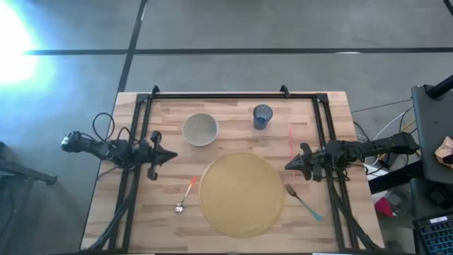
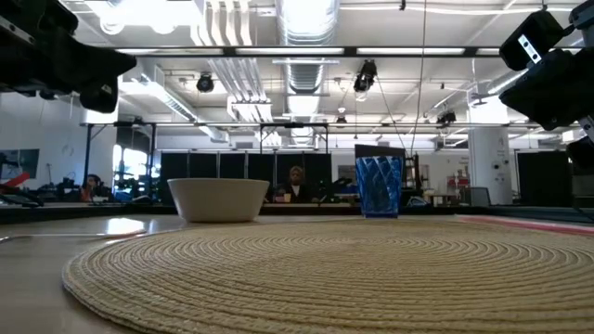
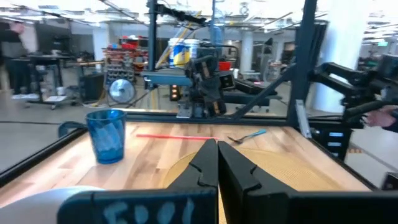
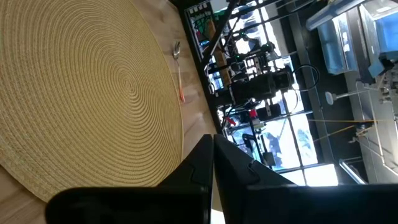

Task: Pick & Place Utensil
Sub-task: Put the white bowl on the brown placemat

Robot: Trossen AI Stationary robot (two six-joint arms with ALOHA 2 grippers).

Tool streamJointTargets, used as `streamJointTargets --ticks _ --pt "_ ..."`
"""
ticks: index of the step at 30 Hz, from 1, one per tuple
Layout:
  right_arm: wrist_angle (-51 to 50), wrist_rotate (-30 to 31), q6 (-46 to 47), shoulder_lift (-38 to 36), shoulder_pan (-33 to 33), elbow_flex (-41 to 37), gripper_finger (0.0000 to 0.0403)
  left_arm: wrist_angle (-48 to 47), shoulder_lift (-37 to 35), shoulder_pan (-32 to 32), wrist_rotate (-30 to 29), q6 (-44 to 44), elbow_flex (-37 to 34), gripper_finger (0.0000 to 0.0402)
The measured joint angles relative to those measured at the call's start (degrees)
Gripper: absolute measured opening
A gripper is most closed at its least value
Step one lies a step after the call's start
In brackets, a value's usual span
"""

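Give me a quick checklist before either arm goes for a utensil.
1. Left gripper empty, fingers shut, moving over table's left side: ok.
2. Right gripper empty, fingers shut, parked at right edge: ok.
3. Spoon lies free on the wood left of the placemat: ok.
4. Fork lies free on the placemat's right: ok.
5. Bowl and cup upright, behind the placemat, clear of both utensils: ok.
6. Grippers opened for a grasp: not ok.
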Motion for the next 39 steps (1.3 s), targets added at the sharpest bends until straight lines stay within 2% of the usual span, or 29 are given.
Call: streamJointTargets --ticks 4,11,15,22,28,33,39 --pt "0.0 0.0 0.0 0.0 0.0 0.0 0.0008 -0.2 0.3 0.0 -4.5 -0.1 0.0 0.0026" --pt "0.0 0.0 0.0 0.0 0.0 0.0 0.0008 0.7 1.4 0.0 -17.1 -0.1 0.0 0.0126" --pt "0.0 0.0 0.0 0.0 0.0 0.0 0.0008 3.3 1.5 0.0 -23.1 -1.6 0.0 0.0161" --pt "0.1 0.0 0.0 0.0 0.0 0.0 0.0008 12.3 1.5 0.3 -25.5 1.1 0.1 0.017" --pt "1.1 -0.1 0.0 0.0 0.0 0.0 0.0008 11.9 3.3 1.8 -29.5 -0.4 3.3 0.017" --pt "1.1 -0.1 0.0 0.0 0.0 0.0 0.0008 11.3 8.2 3.5 -31.0 -3.3 7.3 0.017" --pt "1.1 -0.1 -0.1 0.0 0.0 0.0 0.0008 2.6 16.4 6.5 -31.0 -7.8 15.0 0.017"
